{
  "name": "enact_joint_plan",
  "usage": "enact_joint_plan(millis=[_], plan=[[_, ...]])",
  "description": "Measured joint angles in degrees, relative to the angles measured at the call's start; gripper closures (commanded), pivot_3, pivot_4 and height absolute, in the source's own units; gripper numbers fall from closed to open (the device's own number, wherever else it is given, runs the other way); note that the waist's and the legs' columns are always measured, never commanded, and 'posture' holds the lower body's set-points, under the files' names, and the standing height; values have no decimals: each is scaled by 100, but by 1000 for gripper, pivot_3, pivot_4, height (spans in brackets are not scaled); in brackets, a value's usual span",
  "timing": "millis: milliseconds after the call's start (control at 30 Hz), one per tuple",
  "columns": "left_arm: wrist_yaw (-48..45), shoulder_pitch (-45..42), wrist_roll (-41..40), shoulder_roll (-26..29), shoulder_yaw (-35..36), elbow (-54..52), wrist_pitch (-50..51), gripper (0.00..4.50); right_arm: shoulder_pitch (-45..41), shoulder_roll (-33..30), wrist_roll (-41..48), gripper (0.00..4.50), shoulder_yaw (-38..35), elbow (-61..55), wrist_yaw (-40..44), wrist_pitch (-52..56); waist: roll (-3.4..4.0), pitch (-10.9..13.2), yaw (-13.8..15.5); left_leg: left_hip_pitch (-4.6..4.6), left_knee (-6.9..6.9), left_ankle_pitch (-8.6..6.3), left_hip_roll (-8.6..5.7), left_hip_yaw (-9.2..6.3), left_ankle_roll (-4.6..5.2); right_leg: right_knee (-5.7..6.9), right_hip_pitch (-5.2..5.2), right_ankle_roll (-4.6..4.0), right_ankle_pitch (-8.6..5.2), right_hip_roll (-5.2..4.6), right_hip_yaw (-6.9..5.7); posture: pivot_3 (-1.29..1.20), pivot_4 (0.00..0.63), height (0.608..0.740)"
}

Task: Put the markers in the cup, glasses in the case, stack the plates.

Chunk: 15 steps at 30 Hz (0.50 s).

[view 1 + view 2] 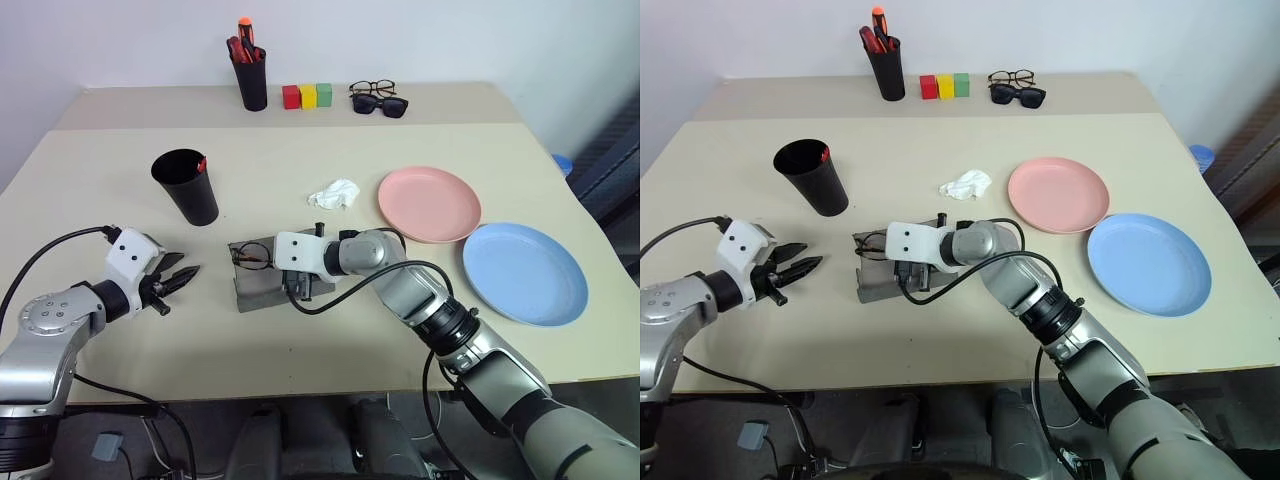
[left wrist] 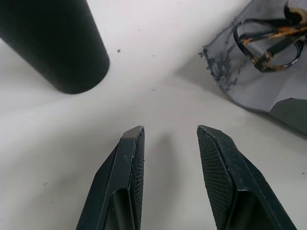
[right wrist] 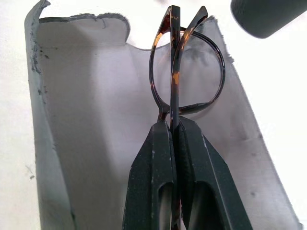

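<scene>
Grey case (image 1: 262,287) lies open near the middle of the table (image 1: 300,150), and I see the glasses (image 3: 184,88) folded over its lining. My right gripper (image 3: 172,127) has its jaws pressed together on the folded temples of the glasses, pinching them above the open case. In the head views the right gripper sits right over the case, with one lens poking out at its left end.

My left gripper (image 1: 180,280) hovers over bare table to the left of the case, apart from it, jaws spread and holding nothing. The cup (image 1: 186,186) stands upright just beyond it, further from me, and a red marker (image 1: 202,164) tip shows at its rim.

On the right, the pink plate (image 1: 429,204) lies flat on the table, and the blue plate (image 1: 525,272) lies nearer me and further right; the two are just beside each other, not stacked. A crumpled white tissue (image 1: 334,194) sits between the cup and the pink plate.

At the far edge stand a black pen pot (image 1: 250,78) with red pens in it, three small blocks (image 1: 307,96) (red, yellow, green) in a row, and two more pairs of eyewear (image 1: 377,98), one wire-framed and one dark-lensed.
</scene>
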Motion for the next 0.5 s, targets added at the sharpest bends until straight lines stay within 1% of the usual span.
enact_joint_plan(millis=[67, 167, 267, 367, 433, 500], plan=[[3, 1, 0, -3, -2, 0, 0, 2750, 0, 10, 137, 4472, -87, -23, 137, 30, 0, 0, 2, 0, 0, 0, 0, 0, 0, 0, 0, 0, 0, -1, 0, 0, 150, 740], [7, 4, -1, -3, -1, 0, -1, 2750, -15, 117, 873, 4472, -597, -313, 529, 476, 0, 0, 4, -1, 0, 0, 2, -1, 0, 0, 1, 0, 0, -1, 0, 0, 150, 740], [2, 9, -11, -3, 1, 0, 0, 2750, -168, 166, 1871, 4472, -1199, -806, 997, 1409, 0, 0, 5, 0, -1, 0, 3, -3, 0, 0, 2, 0, 0, -1, 0, 0, 150, 740], [-10, 10, -18, -2, 4, 1, 0, 2750, -216, 77, 2647, 4472, -1538, -1050, 1374, 2177, 0, 0, 12, 0, 0, 0, 2, -4, 1, -1, 4, 0, 0, -4, 0, 0, 150, 740], [-38, 8, -24, -2, 4, 1, 1, 2750, -214, 90, 3032, 4472, -1661, -1049, 1450, 2642, 0, 0, 9, 0, 0, 0, 1, -4, 1, -1, 3, 0, 0, -5, 0, 0, 150, 740], [-60, -1, -57, -3, 2, 1, 7, 2750, -214, 254, 3503, 4472, -1877, -1014, 1406, 3285, 0, 0, 4, 0, -2, 0, 3, -4, 1, -1, 1, 0, 0, -4, 0, 0, 150, 740]])
